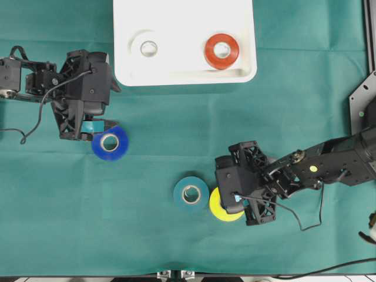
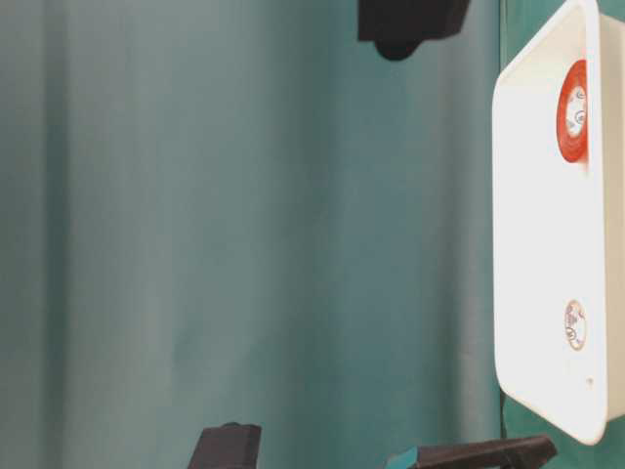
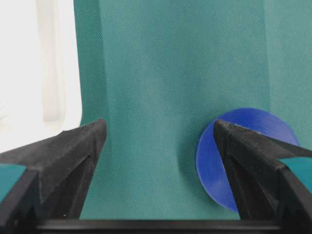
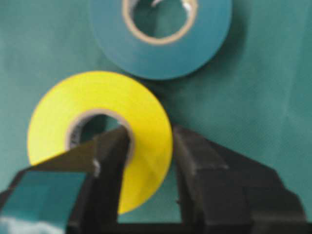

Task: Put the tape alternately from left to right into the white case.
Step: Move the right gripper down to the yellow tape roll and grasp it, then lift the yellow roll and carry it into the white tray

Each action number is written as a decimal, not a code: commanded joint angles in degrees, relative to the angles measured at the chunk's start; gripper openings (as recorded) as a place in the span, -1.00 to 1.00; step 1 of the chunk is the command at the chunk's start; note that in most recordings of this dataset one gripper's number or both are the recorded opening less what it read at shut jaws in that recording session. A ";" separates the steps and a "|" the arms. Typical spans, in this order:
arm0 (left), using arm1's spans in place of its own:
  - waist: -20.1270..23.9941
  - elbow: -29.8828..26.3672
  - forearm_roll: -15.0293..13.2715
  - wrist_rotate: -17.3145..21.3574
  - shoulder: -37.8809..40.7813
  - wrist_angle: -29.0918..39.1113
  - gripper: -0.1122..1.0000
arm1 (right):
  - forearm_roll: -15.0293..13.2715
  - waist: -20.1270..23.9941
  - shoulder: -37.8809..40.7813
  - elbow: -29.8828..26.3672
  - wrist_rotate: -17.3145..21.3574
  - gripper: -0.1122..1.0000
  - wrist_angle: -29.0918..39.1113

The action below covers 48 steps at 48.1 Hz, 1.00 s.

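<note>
The white case (image 1: pixel 185 79) lies at the top centre with a white tape roll (image 1: pixel 148 48) and a red-orange roll (image 1: pixel 221 51) inside. A blue roll (image 1: pixel 110 143) lies flat beside my left gripper (image 1: pixel 113 107), which is open; in the left wrist view the blue roll (image 3: pixel 209 161) sits partly under the right finger, with bare cloth between the fingers. My right gripper (image 1: pixel 235 202) is shut on the wall of the yellow roll (image 4: pixel 112 97), one finger in its core and one outside. A teal roll (image 4: pixel 161 48) lies just beyond it.
Green cloth (image 1: pixel 147 235) covers the table. The teal roll (image 1: pixel 191 193) nearly touches the yellow roll (image 1: pixel 220 210). A black frame bracket (image 1: pixel 363 97) stands at the right edge. The case's rim (image 3: pixel 39 73) shows at the left of the left wrist view.
</note>
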 commanded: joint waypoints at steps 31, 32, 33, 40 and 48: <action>-0.18 0.35 0.00 -0.09 -0.62 -0.35 0.43 | 0.09 0.09 -7.21 -3.69 0.09 -0.34 5.54; -0.18 0.35 -0.09 -0.09 -0.70 -0.35 0.43 | 0.09 0.09 -7.56 -3.87 0.09 -0.33 6.42; -0.18 0.35 0.00 -0.09 -0.62 -0.26 0.43 | 0.00 0.09 -7.82 -4.13 0.09 -0.33 7.47; -0.44 0.35 0.00 -0.09 -0.62 -0.26 0.43 | 0.00 0.09 -8.44 -5.45 0.09 -0.34 11.95; -1.05 0.26 0.00 -0.09 -0.62 -0.35 0.43 | -0.53 -0.62 -8.44 -6.24 0.00 -0.33 12.92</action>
